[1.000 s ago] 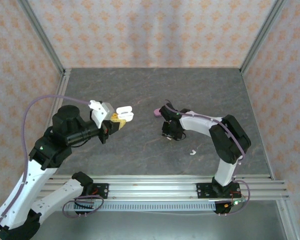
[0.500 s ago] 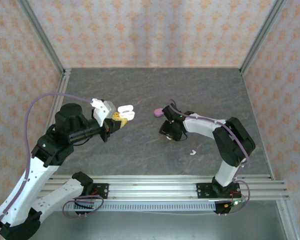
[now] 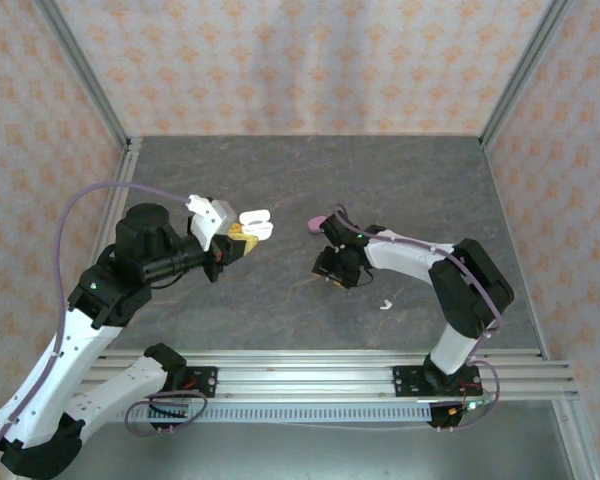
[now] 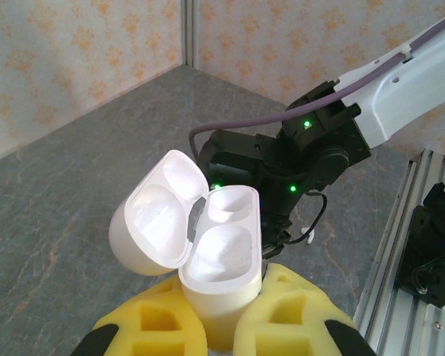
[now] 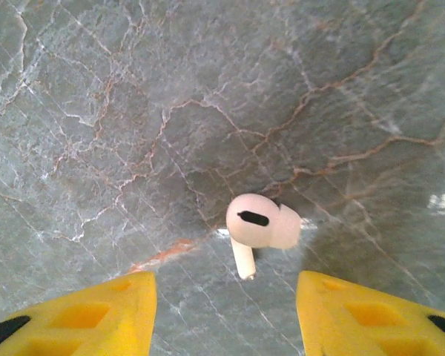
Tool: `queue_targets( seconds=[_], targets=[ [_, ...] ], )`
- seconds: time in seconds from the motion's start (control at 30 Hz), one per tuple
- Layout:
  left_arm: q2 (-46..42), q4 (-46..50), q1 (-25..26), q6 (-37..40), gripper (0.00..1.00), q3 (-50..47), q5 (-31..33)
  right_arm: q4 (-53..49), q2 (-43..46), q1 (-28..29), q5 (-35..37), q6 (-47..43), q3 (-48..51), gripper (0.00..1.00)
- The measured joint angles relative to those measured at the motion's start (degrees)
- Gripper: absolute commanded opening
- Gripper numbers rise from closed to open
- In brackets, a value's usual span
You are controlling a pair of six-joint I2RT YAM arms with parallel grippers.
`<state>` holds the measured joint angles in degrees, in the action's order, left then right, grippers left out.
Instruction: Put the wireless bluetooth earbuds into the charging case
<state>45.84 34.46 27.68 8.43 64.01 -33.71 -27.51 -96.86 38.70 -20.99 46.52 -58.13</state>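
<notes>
Left pincer point(image 3: 235, 243) point(image 4: 224, 326), centre left of the overhead view: yellow fingers clamped on the base of the white charging case point(image 3: 252, 222) point(image 4: 216, 256), held clear of the counter point(image 3: 280, 170), lid hinged open, both wells exposed. Pink case point(image 3: 317, 225) lies just right of centre. Right pincer point(image 3: 329, 270) point(image 5: 226, 311) sits just below it, fingers apart. A pale earbud point(image 5: 259, 226) lies on the counter between them, touching neither. A second earbud point(image 3: 386, 304), white, lies lower right, apart from the pincer
</notes>
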Motion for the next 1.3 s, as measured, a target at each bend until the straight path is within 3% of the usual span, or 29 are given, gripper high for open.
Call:
queue_targets(
  seconds=[0.27,0.67,1.3],
  targets=[
    [-0.8,-0.3,0.0,0.0,0.00,-1.2,-0.3,-2.5,1.7,-0.3,2.2,-1.3,-2.1,0.53],
    [-0.8,-0.4,0.0,0.4,0.00,-1.8,-0.3,-3.6,-3.8,-0.3,3.7,-2.7,-4.6,0.47],
    [0.3,-0.6,0.0,0.6,0.00,-2.3,-0.6,-4.6,-5.2,-0.9,6.2,-4.4,-5.6,0.40]
  ],
)
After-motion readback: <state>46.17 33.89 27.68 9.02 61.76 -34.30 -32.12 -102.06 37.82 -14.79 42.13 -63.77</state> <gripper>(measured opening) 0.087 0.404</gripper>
